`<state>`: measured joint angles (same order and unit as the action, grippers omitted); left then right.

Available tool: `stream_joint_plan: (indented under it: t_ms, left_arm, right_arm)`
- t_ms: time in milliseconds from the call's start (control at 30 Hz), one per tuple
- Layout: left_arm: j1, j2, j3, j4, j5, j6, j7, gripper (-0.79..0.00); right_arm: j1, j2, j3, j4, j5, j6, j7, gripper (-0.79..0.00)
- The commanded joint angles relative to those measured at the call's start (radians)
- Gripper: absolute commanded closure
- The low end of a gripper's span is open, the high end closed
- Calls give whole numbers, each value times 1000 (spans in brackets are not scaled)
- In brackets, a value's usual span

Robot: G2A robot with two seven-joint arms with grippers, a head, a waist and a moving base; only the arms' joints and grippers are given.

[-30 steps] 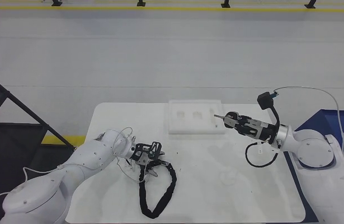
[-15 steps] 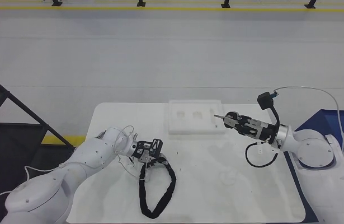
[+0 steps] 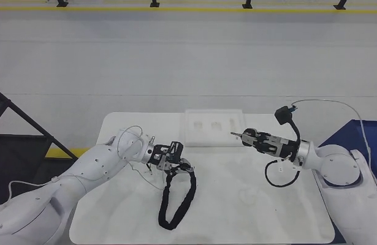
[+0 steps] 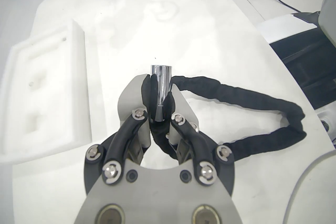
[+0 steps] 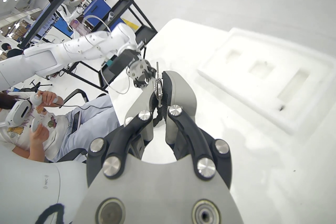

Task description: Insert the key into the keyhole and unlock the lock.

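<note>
- Chain loop [image 3: 176, 205], sleeved in black fabric, lies in a long oval on the white table [image 3: 268, 220], nearest the robot. Both of its ends run up into the left gripper.
- Left gripper [image 4: 158, 93] sits just beyond the loop, toward the left side of the table. Its fingers are drawn in close around the lock cylinder [image 4: 161, 83] and the chain end beside it.
- That lock cylinder is a short, polished chrome tube. It stands out past the black finger pads [image 4: 147, 88], with its flat end facing away from the wrist.
- Right gripper [image 5: 158, 89] is over the right half of the table, well apart from the lock. Its fingers are pinched nearly together on the key [image 5: 157, 83].
- That key is thin and silver. Its round head is clamped between the pads, and its narrow blade pokes out toward the left arm.
- Foam tray [image 3: 214, 143], white and rectangular, rests farthest off at the table's back edge, between the two arms.
- Three shallow rectangular recesses are cut into the tray. A small dark speck [image 5: 282, 107] sits just outside the end of the largest one.
</note>
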<state>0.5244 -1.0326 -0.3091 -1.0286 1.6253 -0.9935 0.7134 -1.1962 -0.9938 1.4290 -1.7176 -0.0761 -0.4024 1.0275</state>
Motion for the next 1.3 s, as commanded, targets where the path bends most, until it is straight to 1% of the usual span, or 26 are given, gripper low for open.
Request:
stream_joint_plan:
  t_ms: [0, 133, 267, 367, 533, 667, 733, 1100, 1200, 1267]
  left_arm:
    - [9, 16, -37, -59, -37, 15, -60, 0]
    - [40, 46, -110, -167, -127, 29, -169, 0]
    - [72, 73, -179, -254, -215, 31, -264, 0]
    - [90, 87, -222, -313, -264, 37, -332, 0]
    - [114, 96, -268, -409, -299, 76, -434, 0]
    - [126, 92, -282, -467, -295, 112, -464, 0]
    - [128, 89, -284, -479, -280, 128, -459, 0]
    - [128, 89, -284, -479, -280, 128, -459, 0]
    - [128, 89, -284, -479, -280, 128, -459, 0]
    - [146, 89, -294, -481, -278, 165, -463, 0]
  right_arm:
    - [13, 1, -20, 9, 22, 28, 52, 0]
    - [17, -1, -60, 13, 32, 36, 61, 0]
    - [13, -2, -88, 3, 24, 78, 56, 0]
    - [4, 1, -98, -27, -3, 113, 67, 0]
    - [-41, 11, -57, -109, -13, 169, 67, 0]
    - [-89, 20, -2, -178, 29, 201, 77, 0]
    - [-89, 20, -2, -178, 29, 201, 77, 0]
    - [-89, 20, -2, -178, 29, 201, 77, 0]
    - [-96, 22, -6, -185, 10, 236, 85, 0]
    - [-93, 25, -1, -207, -2, 267, 96, 0]
